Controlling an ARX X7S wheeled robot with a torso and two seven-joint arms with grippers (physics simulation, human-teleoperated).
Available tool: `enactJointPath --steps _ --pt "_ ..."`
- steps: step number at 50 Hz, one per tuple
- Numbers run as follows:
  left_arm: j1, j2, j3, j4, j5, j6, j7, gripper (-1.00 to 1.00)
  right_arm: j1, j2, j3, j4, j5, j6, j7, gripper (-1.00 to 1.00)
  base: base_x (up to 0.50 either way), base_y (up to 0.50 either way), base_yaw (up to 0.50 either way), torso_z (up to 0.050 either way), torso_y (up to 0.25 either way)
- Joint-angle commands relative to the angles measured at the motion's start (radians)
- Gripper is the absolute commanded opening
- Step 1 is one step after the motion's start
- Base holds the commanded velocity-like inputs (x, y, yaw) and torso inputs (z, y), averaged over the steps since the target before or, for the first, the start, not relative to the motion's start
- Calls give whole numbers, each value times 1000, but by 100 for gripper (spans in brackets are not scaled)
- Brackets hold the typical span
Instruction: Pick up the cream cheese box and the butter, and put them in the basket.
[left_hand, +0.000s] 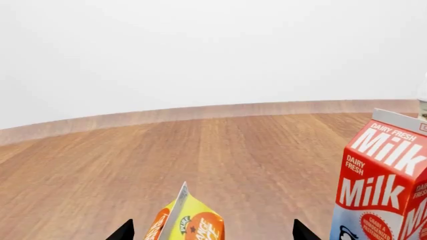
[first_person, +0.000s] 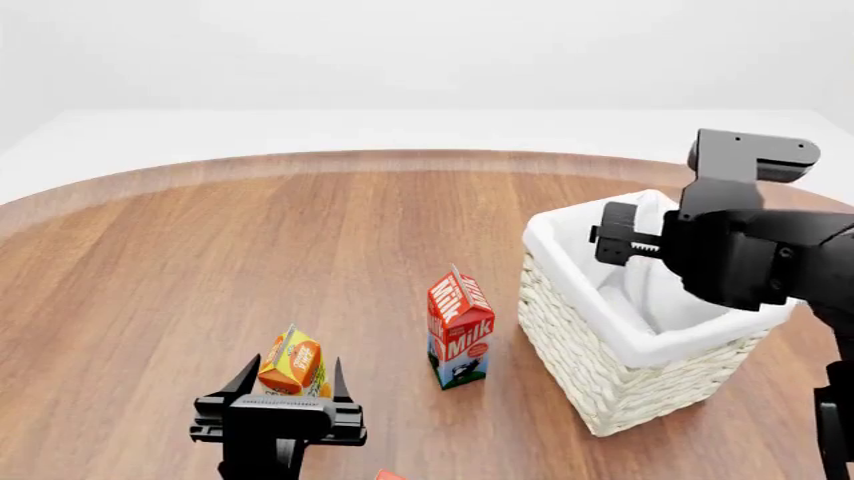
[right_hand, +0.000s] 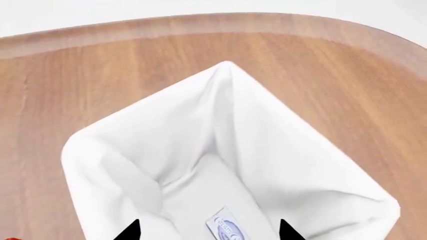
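The white wicker basket (first_person: 587, 372) stands at the right, its cloth liner (right_hand: 280, 140) filling the right wrist view. The cream cheese box (right_hand: 230, 231), small and white with a blue mark, lies flat on the liner at the bottom. Above it, over the basket's opening, hangs my right gripper (right_hand: 208, 232) (first_person: 611, 236), open and holding nothing. My left gripper (first_person: 290, 378) (left_hand: 212, 232) is open low over the table, with the orange juice carton (first_person: 294, 365) (left_hand: 190, 220) between its fingertips, not clamped. A red corner (first_person: 387, 474) by the left arm may be the butter; too little shows to tell.
A red milk carton (first_person: 461, 328) (left_hand: 383, 185) stands upright between the juice carton and the basket, close to the basket's left wall. The round wooden table (first_person: 200, 250) stretches away to the left and back, and its edge curves behind.
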Motion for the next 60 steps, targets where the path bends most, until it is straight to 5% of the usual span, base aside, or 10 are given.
enactJointPath --steps 1,17,60 --pt "3 -4 2 8 -2 -3 -4 100 -49 35 50 -156 100 22 81 100 0 0 0 0 0" --pt "-3 -3 5 -6 -3 6 -3 100 -94 86 112 -430 372 49 275 100 0 0 0 0 0" --pt "-4 -9 15 -2 -7 5 -11 100 -174 133 32 -708 518 174 109 100 0 0 0 0 0"
